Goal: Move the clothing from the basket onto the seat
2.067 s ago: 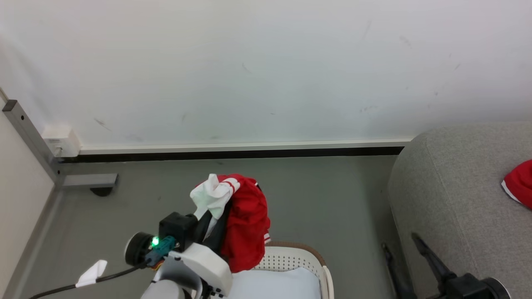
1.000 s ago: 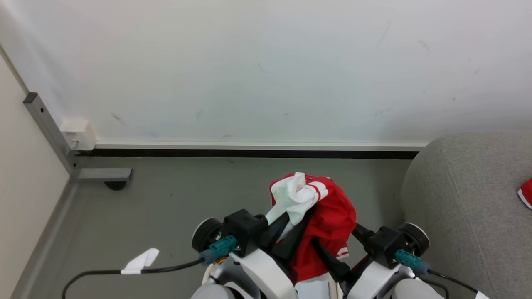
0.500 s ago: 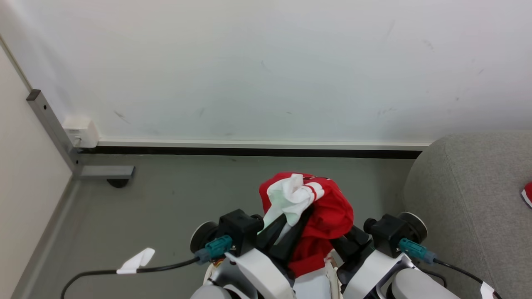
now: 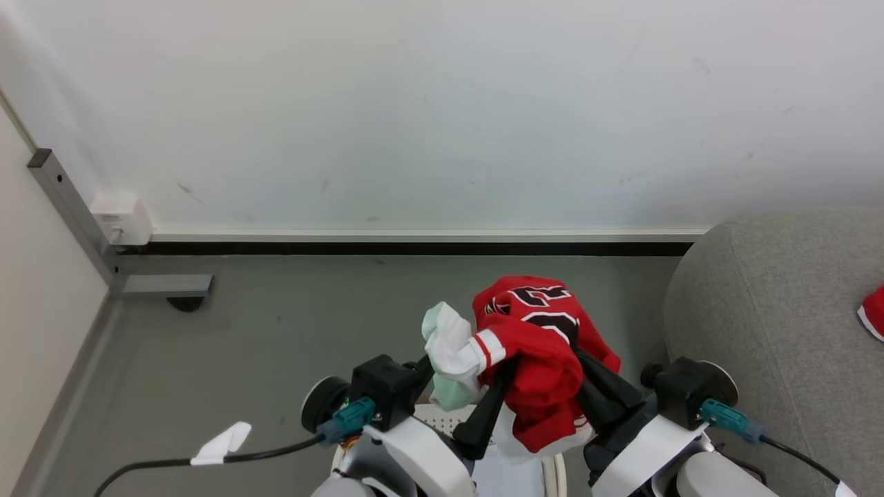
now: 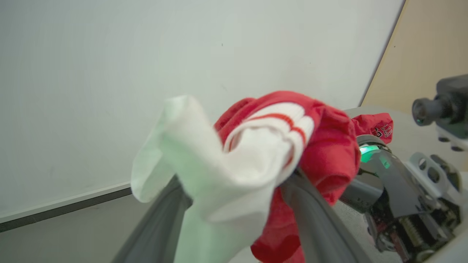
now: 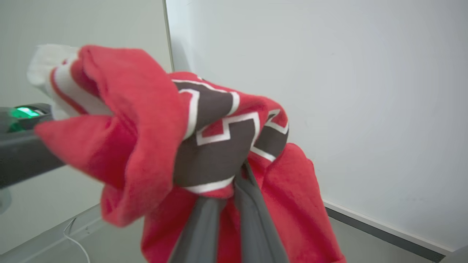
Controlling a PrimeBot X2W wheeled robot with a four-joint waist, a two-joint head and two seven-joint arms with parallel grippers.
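A red piece of clothing point(image 4: 539, 345) with a white sleeve and a dark number print hangs bunched in the air between my two grippers. My right gripper point(image 4: 581, 364) is shut on its red fabric, and in the right wrist view the fingers point(image 6: 252, 219) pinch the cloth point(image 6: 153, 120) together. My left gripper point(image 4: 469, 362) stands open, its fingers point(image 5: 318, 226) spread wide with the white sleeve point(image 5: 226, 160) draped loosely between them. Below the arms a strip of the basket point(image 4: 442, 417) shows. The grey seat point(image 4: 773, 310) is at the right, with another red garment point(image 4: 873, 310) lying on it.
A white wall with a dark baseboard point(image 4: 414, 247) runs across the back. A grey metal post point(image 4: 69, 207) and a wall socket box point(image 4: 121, 217) stand at the left. A black cable with a white tag point(image 4: 221, 442) hangs from my left gripper above the grey floor.
My right gripper came up beside the garment and shut on its red fabric. My left gripper then opened. The bundle shifted right and turned, so the number print now faces up.
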